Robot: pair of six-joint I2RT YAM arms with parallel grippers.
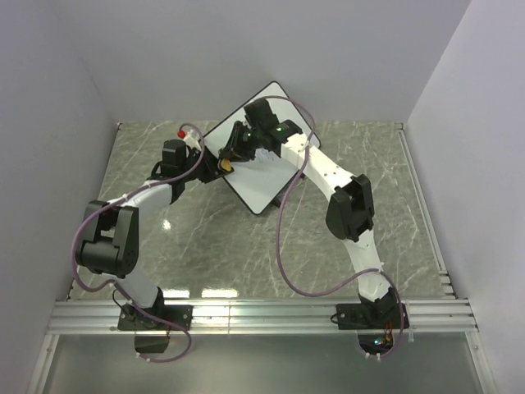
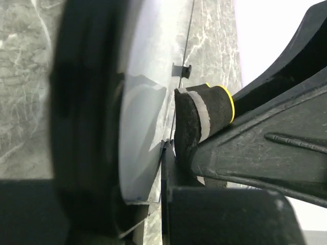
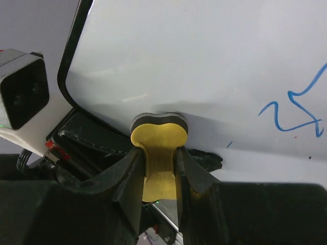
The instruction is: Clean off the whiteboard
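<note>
The whiteboard (image 1: pixel 262 164) stands tilted at the back middle of the table. My left gripper (image 1: pixel 210 158) is shut on its left edge; in the left wrist view the board (image 2: pixel 145 112) runs edge-on between the jaws (image 2: pixel 149 171). My right gripper (image 1: pixel 232 156) is shut on a yellow eraser (image 1: pixel 225 166) with a black felt face, pressed against the board near that left edge. In the right wrist view the eraser (image 3: pixel 159 148) sits between the fingers (image 3: pixel 159 168) on the board (image 3: pixel 204 61). A blue scribble (image 3: pixel 296 113) lies to the right of it. The eraser also shows in the left wrist view (image 2: pixel 204 118).
The grey marble table (image 1: pixel 213 246) is walled by white panels on three sides. A small red object (image 1: pixel 182 131) sits near the left arm's wrist at the back. The left wrist camera (image 3: pixel 21 91) is close beside the board's edge. An aluminium rail (image 1: pixel 262 313) runs along the near edge.
</note>
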